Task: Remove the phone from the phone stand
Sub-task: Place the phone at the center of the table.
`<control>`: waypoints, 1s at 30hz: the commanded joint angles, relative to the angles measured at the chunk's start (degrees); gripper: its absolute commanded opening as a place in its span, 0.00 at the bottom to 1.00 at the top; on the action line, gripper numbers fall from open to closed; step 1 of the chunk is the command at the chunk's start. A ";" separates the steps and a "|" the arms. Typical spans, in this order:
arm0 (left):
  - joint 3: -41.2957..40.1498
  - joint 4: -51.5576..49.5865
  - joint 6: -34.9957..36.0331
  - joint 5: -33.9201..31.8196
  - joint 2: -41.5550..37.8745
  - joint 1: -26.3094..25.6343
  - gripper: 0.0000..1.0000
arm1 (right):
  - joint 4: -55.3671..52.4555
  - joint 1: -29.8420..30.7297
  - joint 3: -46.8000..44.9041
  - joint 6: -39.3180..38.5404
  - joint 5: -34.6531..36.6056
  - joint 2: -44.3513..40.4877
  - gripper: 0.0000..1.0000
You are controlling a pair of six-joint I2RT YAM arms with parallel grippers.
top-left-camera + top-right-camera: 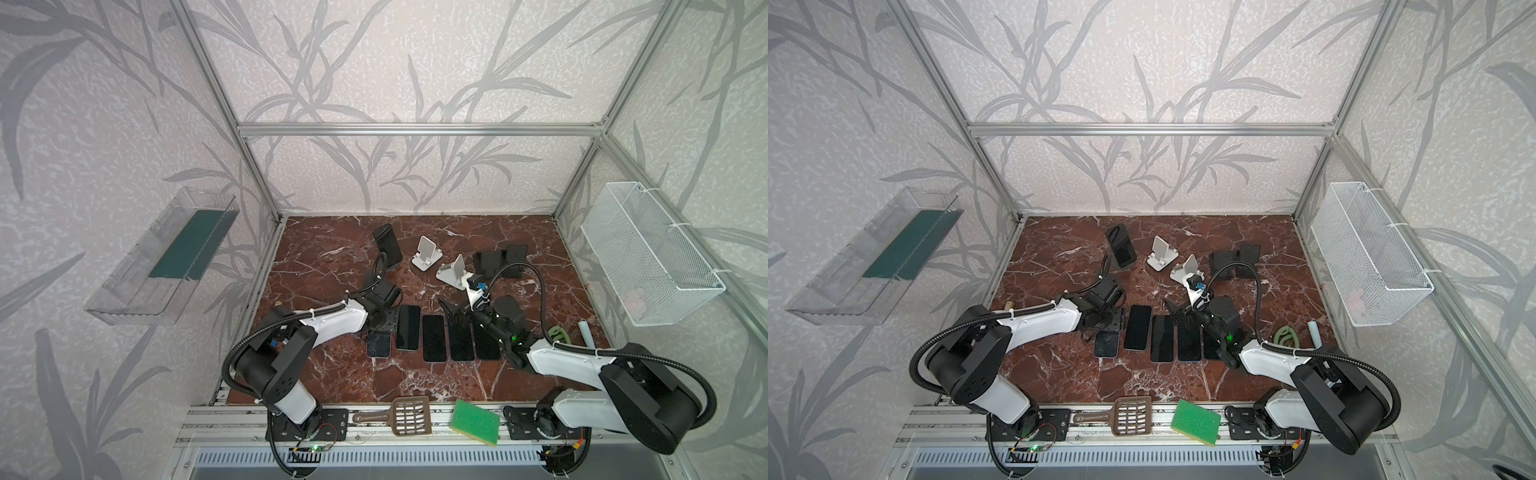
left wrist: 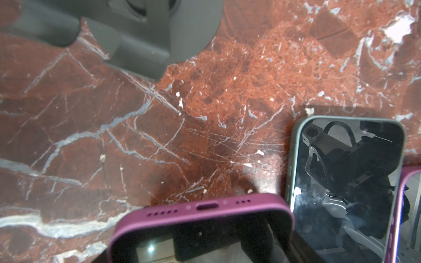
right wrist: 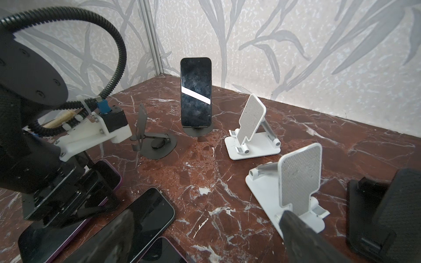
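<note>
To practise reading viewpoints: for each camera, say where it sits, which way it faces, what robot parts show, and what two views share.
Top views: high at the front, facing down toward the back wall; left arm and right arm show.
Left wrist: on that arm, facing down at the marble table and purple-cased phone; robot clearly seen only reflected.
Right wrist: low, facing the back corner; right claw, left arm show.
Shared with both top views: phone on black stand.
</note>
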 commanded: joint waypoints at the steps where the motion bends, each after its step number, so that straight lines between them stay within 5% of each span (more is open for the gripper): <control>1: 0.26 -2.82 0.18 1.04 3.43 0.40 0.67 | 1.92 0.30 -0.32 0.29 0.15 0.21 0.99; 15: 0.62 -3.10 0.16 1.76 4.24 0.80 0.80 | 1.93 0.31 -0.41 0.29 0.59 0.27 0.99; 30: 1.68 -5.44 -0.75 3.10 4.35 1.08 0.68 | 2.18 0.31 -0.46 0.46 0.59 0.66 0.99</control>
